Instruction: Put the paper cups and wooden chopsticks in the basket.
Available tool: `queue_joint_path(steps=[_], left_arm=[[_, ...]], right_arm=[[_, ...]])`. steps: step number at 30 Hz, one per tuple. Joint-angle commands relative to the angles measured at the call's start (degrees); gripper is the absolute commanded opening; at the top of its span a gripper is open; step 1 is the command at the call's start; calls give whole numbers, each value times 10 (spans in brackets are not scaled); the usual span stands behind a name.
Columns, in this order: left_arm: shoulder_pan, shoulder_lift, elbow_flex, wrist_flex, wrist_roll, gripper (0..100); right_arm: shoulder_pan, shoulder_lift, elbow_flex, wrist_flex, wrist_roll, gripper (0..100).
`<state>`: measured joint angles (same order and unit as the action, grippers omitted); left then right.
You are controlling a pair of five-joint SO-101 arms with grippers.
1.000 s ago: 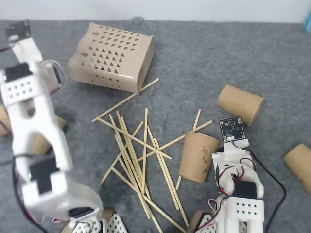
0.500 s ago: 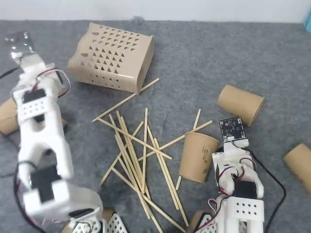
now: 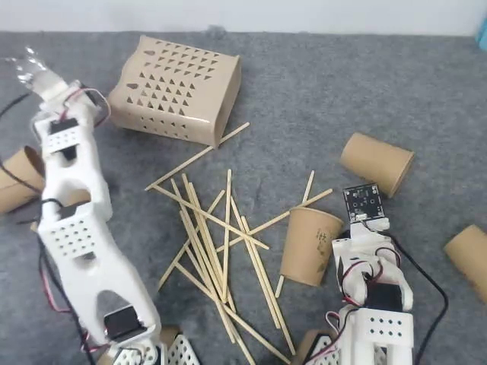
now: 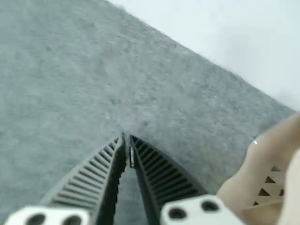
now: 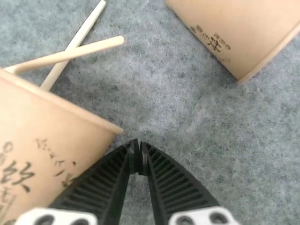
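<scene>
Barely begun, it seems: the basket point(image 3: 176, 90) lies tipped over, with chopsticks point(image 3: 217, 243) and cups point(image 3: 376, 163) scattered beside it. The left tool point(image 4: 127, 145) and right tool point(image 5: 139, 159) are pressed together, empty.

Basket point(image 3: 176, 90) upper left, chopsticks point(image 3: 213, 243) at centre, first cup point(image 3: 309, 245) just right of them, second cup point(image 3: 377, 162) farther right, third cup point(image 3: 468, 258) right edge, fourth cup point(image 3: 19, 179) left edge

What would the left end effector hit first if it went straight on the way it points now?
Likely nothing but bare grey carpet; the left end effector points past the perforated beige plastic basket, though depth is unclear.
</scene>
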<state>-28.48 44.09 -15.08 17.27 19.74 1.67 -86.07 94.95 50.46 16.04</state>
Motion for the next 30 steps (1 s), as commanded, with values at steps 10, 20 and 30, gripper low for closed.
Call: queue_joint_path(steps=[10, 20, 30], left_arm=[[80, 2, 62, -51, 8, 13], [157, -135, 198, -55, 8, 13], [203, -283, 294, -53, 13, 15]], right_arm=[[7, -7, -3, -15, 6, 9], [7, -7, -3, -15, 6, 9], [7, -7, -3, -15, 6, 9]])
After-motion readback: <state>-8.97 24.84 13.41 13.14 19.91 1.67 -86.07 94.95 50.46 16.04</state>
